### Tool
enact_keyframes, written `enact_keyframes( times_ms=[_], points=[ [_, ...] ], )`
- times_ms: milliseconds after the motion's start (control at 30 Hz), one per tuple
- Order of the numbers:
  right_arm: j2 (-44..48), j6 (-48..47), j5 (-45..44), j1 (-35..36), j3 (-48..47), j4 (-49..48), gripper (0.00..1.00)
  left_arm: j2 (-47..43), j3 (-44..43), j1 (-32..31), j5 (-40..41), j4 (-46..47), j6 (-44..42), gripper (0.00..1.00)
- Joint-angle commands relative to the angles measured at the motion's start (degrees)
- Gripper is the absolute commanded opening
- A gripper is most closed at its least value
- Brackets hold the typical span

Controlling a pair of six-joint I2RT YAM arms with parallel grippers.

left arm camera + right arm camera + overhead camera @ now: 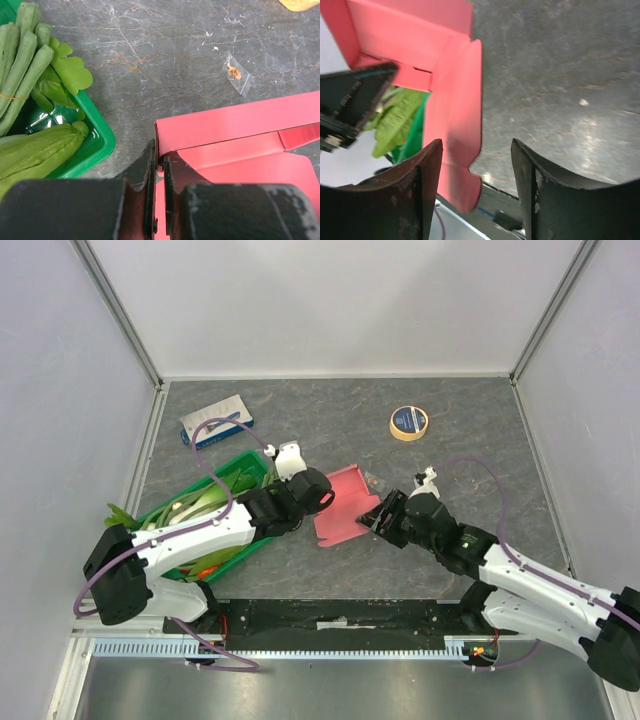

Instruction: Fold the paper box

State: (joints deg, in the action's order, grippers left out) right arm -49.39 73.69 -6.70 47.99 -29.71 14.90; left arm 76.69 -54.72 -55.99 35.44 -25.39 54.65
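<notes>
The paper box (345, 508) is a pink card cut-out with one long side folded up, in the middle of the table. My left gripper (322, 494) is shut on its left edge. In the left wrist view the jaws (160, 162) pinch the corner of the raised pink wall (235, 125). My right gripper (378, 519) is at the card's right edge, open. In the right wrist view a pink flap (457, 115) hangs between the fingers, close to the left fingertip (427, 165) and apart from the right one.
A green crate (257, 464) of vegetables stands left of the box, close under my left arm. A blue-and-white package (216, 427) lies at the back left and a tape roll (409, 423) at the back right. A small clear bag (237, 75) lies just beyond the card.
</notes>
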Motion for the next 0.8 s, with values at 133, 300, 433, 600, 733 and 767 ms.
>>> enact_keyframes(
  times_ms=[133, 300, 433, 600, 733, 767],
  points=[
    [-8.5, 4.7, -3.6, 1.2, -4.6, -10.8, 0.42, -1.5, 0.8, 0.1, 2.5, -1.6, 11.5, 0.02],
    [-13.8, -1.2, -8.1, 2.3, -11.4, -2.6, 0.14, -3.4, 2.2, 0.2, 2.5, 0.2, 8.1, 0.23],
    [-15.0, -6.3, -12.9, 1.5, -17.5, 7.2, 0.00, -8.4, 5.4, 0.3, -2.1, 5.6, -2.9, 0.73],
    [-17.6, -26.0, -11.9, -5.6, -27.0, 18.3, 0.00, -22.2, 15.2, 0.3, -16.4, 16.5, -18.9, 0.94],
    [-26.9, -51.0, -1.0, -13.5, -41.2, 30.6, 0.00, -35.0, 18.4, 0.4, -23.1, 16.2, -23.7, 0.94],
    [-29.2, -57.5, 5.9, -14.6, -43.7, 37.3, 0.00, -36.6, 18.7, 0.4, -23.7, 16.0, -24.6, 0.95]
  ],
)
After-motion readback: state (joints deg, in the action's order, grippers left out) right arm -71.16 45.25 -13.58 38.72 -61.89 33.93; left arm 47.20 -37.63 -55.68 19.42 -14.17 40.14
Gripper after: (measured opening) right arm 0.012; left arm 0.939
